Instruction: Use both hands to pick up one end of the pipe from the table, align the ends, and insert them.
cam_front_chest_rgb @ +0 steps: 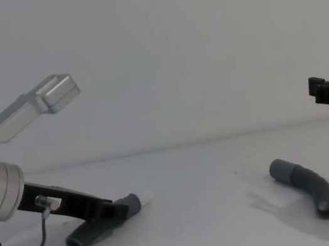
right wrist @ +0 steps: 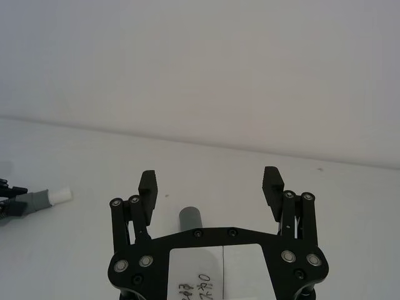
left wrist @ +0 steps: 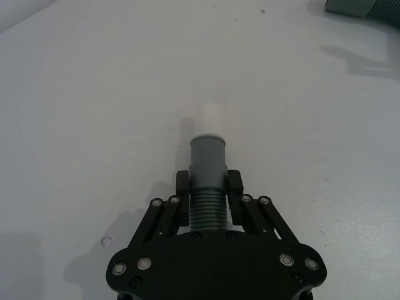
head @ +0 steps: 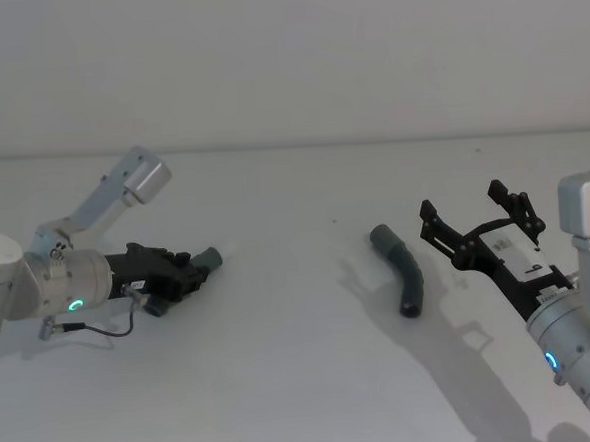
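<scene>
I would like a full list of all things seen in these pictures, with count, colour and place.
pipe piece with white tip: one, dark grey, left side of the table, in the left pincer
plain pipe piece: one, dark grey, curved, lying free on the right side
table: one, white, under everything
left pincer: one, black, low at the left, shut on the ribbed part
right pincer: one, black, open, raised at the right

Ribbed grey white-tipped hose [left wrist: 208, 159] sits clamped in the left pincer [head: 191, 270] at nine o'clock; curved hose [head: 405, 271] lies loose at three o'clock.
</scene>
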